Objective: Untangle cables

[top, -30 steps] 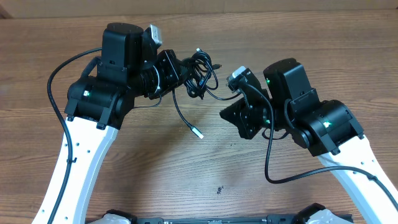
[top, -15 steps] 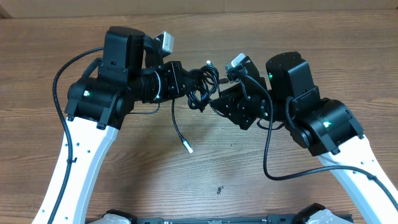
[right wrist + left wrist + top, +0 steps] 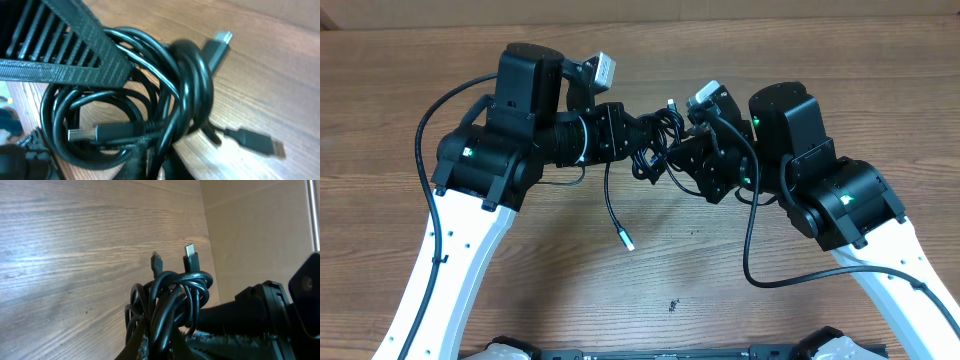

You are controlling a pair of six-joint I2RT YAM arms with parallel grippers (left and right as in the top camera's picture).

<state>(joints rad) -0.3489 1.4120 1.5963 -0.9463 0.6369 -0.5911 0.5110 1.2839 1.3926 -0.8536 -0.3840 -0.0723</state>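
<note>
The cables [image 3: 656,140] form a small black knot held above the table between both arms. My left gripper [image 3: 638,140] is shut on the knot from the left; in the left wrist view its fingers [image 3: 141,342] pinch several strands [image 3: 170,300], and two plug ends [image 3: 190,256] stick up. My right gripper [image 3: 670,162] is shut on strands of the same knot [image 3: 150,100] from the right. A silvery plug [image 3: 80,134] lies inside the loops. One loose strand hangs down to a silvery plug [image 3: 627,242] near the table.
The bare wooden table [image 3: 650,290] spreads in front of the arms. A thick black wire [image 3: 752,255] loops off the right arm. A wall panel [image 3: 260,225] rises behind the table's far edge.
My left arm carried the knot to the right. My right gripper moved forward and up to the knot, opened briefly and shut on it. The hanging strand swung along.
</note>
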